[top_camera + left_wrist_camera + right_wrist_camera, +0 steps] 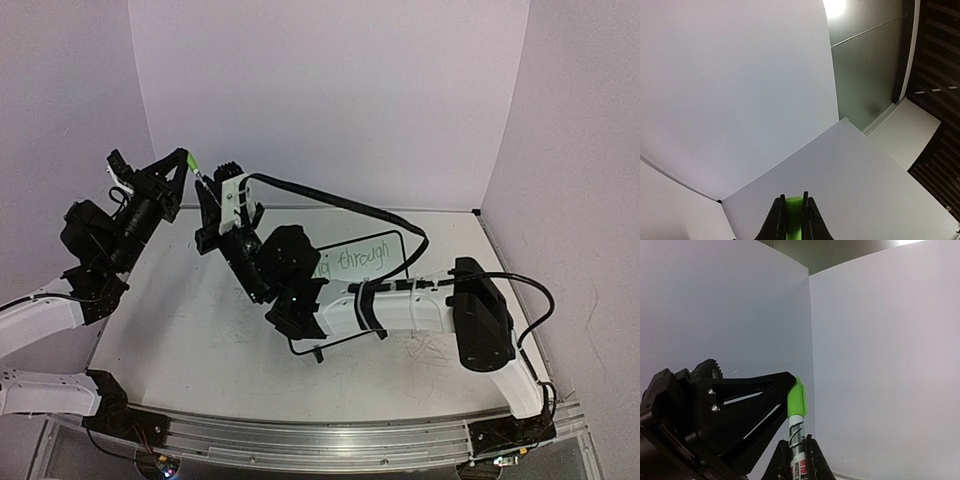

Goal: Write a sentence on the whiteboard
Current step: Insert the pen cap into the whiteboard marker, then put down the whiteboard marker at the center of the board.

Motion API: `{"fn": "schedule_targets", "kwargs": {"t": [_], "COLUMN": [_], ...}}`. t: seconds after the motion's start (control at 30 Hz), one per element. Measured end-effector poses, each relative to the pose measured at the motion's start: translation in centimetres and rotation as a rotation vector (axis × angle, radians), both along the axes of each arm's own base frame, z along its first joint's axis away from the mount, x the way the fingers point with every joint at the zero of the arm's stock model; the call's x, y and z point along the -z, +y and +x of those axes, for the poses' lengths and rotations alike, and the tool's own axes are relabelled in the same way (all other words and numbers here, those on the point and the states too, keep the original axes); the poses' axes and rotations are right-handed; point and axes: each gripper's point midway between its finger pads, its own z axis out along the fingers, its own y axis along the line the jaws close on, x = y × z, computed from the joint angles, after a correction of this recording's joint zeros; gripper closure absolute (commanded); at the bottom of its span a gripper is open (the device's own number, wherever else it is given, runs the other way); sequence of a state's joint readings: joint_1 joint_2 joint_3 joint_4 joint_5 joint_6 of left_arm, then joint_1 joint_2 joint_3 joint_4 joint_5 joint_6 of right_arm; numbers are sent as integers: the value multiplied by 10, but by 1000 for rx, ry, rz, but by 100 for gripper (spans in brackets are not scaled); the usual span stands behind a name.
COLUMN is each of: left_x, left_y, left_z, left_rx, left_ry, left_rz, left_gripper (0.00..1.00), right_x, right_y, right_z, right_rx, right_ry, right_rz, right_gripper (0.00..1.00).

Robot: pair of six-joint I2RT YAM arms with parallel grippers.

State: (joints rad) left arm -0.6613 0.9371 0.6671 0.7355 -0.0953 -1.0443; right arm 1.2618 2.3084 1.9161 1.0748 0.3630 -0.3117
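While both arms are raised over the table [190, 330], the top view shows the left gripper [186, 160] pinching a green cap [192, 160]. Just beside it, the right gripper [212, 190] clamps the marker [203, 178]. The whiteboard [375, 275] lies flat on the table at centre-right, partly covered by the right arm. Of the sentence [364, 258], only the green word "through" and a fragment before it can be read.

From the left wrist, the two black fingers [777, 220] are pressed against the sides of the cap, with white walls, a lit ceiling and dark slats beyond them.

From the right wrist, the fingers [782, 460] grip the white barrel of the marker, which points upward. The cap sits at its top end, held by the tips of the other arm's black gripper. Whether the cap is fully seated cannot be told. The board is out of sight in both wrist views.
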Motion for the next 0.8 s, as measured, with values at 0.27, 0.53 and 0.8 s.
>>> {"fn": "schedule_targets", "kwargs": {"t": [0.27,0.53,0.8], "left_x": [2,-18,-6], "left_y": [-33,-57,-56], "left_z": [-20,-36,-33], "left_rx": [80,144,107], "left_ry": [-11,-102,-108], "left_rz": [172,373,481], "left_gripper": [38,24,19], "right_x": [10,22,103], "right_y": [-52,-228,-436], "right_z": [-12,29,90], "right_rx": [-27,174,450], "right_ry": [71,239,604], "right_rz": [-115,-153,-79], "right_gripper": [100,100,100]}}
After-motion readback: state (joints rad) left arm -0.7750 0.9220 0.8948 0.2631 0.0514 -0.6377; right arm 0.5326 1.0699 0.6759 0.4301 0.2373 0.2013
